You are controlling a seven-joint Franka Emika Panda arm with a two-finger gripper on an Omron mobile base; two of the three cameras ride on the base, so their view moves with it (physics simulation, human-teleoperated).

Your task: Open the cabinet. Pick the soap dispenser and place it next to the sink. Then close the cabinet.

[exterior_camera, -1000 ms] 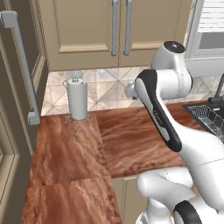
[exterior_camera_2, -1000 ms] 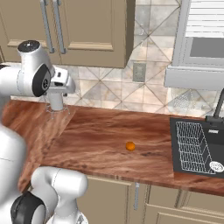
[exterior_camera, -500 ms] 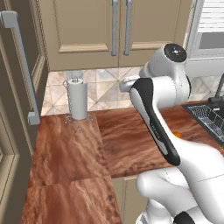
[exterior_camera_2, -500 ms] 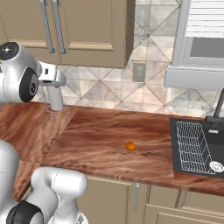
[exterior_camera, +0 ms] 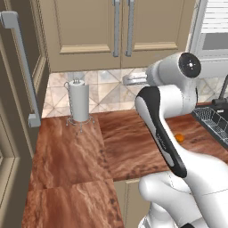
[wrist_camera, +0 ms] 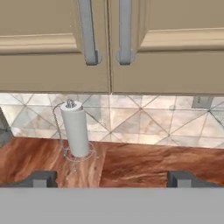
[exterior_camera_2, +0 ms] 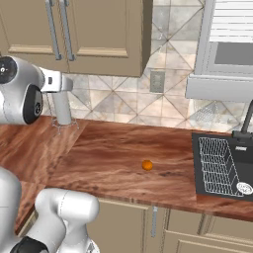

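Hand view is showing the pincer [wrist_camera: 111, 178] nearest of all, its two dark fingertips [wrist_camera: 43, 178] standing far apart at the bottom, spread wide with nothing between them. Past them the wooden bench [wrist_camera: 144, 164] is stretching toward the tiled back wall, and the white paper towel roll [wrist_camera: 75, 129] is standing upright on its wire stand near that wall, left of the pincer's middle line. Above the tiles the cabinet [wrist_camera: 175, 65] is hanging with both doors shut, its two grey bar handles [wrist_camera: 89, 35] sitting side by side at the seam, slightly left of centre in this view.

From the left base view the white arm [exterior_camera: 164, 133] is rising from the lower right and bending over the bench [exterior_camera: 71, 156], its hand pointing toward the tiled wall below the cabinet [exterior_camera: 80, 31]. The paper towel roll [exterior_camera: 79, 101] is standing well to the arm's left, with the tall darker cabinet [exterior_camera: 18, 89] to the left of it.

In the right base view a small orange ball [exterior_camera_2: 147, 165] is lying on the bench [exterior_camera_2: 108, 158] in the open, well apart from the sink [exterior_camera_2: 222, 168], where a wire rack [exterior_camera_2: 217, 165] is sitting in the dark basin. The cabinet [exterior_camera_2: 99, 34] is staying closed above; the soap dispenser is not something I can make out.
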